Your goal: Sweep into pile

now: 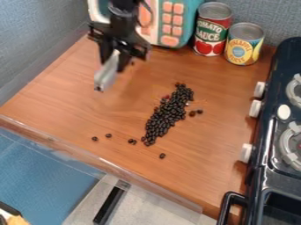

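Note:
Dark beans lie in a long, narrow heap near the middle of the wooden counter, running from upper right to lower left. Several loose beans are scattered left of and below the heap, and a few more sit just to its right. The black gripper hangs over the upper left of the counter, up and left of the heap. A light grey, flat piece extends downward at the gripper, apart from the beans.
A teal toy microwave stands at the back, beside a tomato sauce can and a pineapple can. A dark toy stove borders the right side. Clear edging runs along the counter's front.

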`<state>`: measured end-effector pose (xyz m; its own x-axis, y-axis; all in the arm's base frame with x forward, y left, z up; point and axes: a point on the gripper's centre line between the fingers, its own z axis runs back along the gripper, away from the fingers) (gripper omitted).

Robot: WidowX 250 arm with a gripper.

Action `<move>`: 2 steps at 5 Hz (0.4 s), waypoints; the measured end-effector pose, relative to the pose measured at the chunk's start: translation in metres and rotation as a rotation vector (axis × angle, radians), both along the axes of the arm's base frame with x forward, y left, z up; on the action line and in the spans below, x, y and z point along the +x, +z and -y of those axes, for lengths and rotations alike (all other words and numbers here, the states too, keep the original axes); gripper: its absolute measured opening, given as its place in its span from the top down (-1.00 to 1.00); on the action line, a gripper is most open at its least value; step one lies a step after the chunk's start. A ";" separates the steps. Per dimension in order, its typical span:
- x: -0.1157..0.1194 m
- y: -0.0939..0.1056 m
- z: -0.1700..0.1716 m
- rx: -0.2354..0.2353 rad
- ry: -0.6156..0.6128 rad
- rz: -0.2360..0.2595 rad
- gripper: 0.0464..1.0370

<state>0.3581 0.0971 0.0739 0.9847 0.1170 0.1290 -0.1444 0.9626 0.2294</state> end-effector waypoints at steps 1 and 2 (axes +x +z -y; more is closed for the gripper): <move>-0.004 0.002 -0.037 -0.020 0.108 -0.005 0.33; -0.019 -0.032 -0.052 -0.093 0.207 -0.111 0.33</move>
<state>0.3394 0.1495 0.0423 0.9460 0.3243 0.0007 -0.3198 0.9327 0.1669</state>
